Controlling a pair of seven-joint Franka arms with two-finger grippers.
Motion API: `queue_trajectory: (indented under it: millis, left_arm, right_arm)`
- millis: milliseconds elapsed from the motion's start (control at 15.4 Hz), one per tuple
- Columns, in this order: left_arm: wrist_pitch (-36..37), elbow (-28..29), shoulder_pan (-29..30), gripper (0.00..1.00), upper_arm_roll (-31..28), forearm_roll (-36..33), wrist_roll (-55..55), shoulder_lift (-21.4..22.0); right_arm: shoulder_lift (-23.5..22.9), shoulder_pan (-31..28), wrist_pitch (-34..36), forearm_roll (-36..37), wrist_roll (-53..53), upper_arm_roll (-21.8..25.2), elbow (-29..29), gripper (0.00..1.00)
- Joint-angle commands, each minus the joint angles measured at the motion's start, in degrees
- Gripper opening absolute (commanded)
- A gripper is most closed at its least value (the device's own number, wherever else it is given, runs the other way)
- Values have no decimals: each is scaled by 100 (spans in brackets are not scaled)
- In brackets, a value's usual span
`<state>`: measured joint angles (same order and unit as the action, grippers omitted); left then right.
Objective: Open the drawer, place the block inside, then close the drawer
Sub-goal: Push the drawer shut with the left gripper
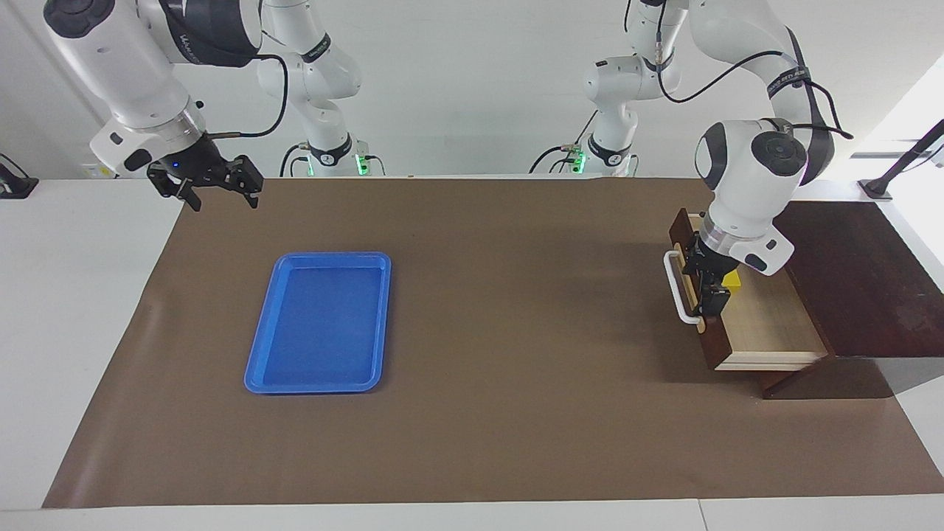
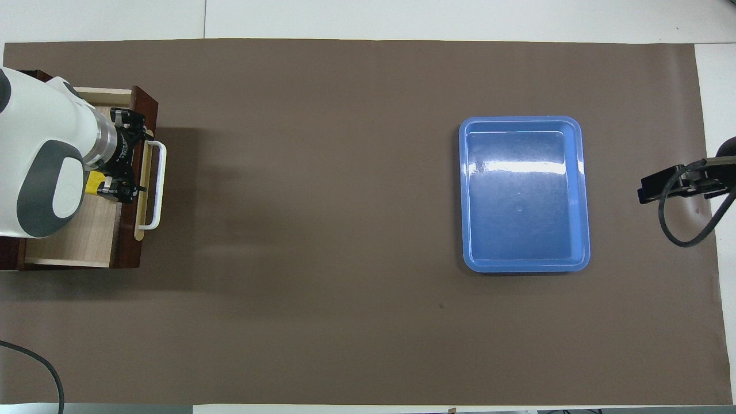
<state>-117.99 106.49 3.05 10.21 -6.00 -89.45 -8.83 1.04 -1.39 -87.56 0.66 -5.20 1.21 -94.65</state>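
The drawer (image 1: 771,324) stands pulled out of its dark wooden box (image 1: 848,280) at the left arm's end of the table. Its white handle (image 1: 677,287) points toward the table's middle. The yellow block (image 1: 731,279) lies inside, right against the front panel, and the left arm's hand covers most of it. My left gripper (image 1: 704,284) is open, down at the top edge of the drawer front (image 2: 129,241) with its fingers spread along the panel. In the overhead view the block (image 2: 92,187) peeks out beside the left gripper (image 2: 129,155). My right gripper (image 1: 214,188) waits open above the middle of the table's right edge.
A blue plastic tray (image 1: 332,256) lies on the brown mat (image 1: 516,332) toward the right arm's end, seen also as the tray (image 2: 520,119) in the overhead view. White table borders the mat.
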Motion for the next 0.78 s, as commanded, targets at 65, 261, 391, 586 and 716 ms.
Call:
queue_trajectory:
  millis: [65,261,391,586,716]
  left_arm:
    - [-417,126,696,100,-45,-393,630,65]
    - [-462,161,951,100,-45,-393,631,74]
    - [-461,214,1031,100,-45,-393,630,92]
    - [-488,214,1171,100,-45,-393,806,92]
    - [-435,223,1198,100,-45,-393,798,109]
  right_arm:
    - [107,-116,55,39,89,-77,-72,100]
    - [107,-98,20,39,89,-77,-63,100]
    - [107,-107,20,39,89,-77,-63,100]
    - [107,-107,55,39,98,-77,-72,100]
    - [107,-107,64,57,89,-77,-63,100]
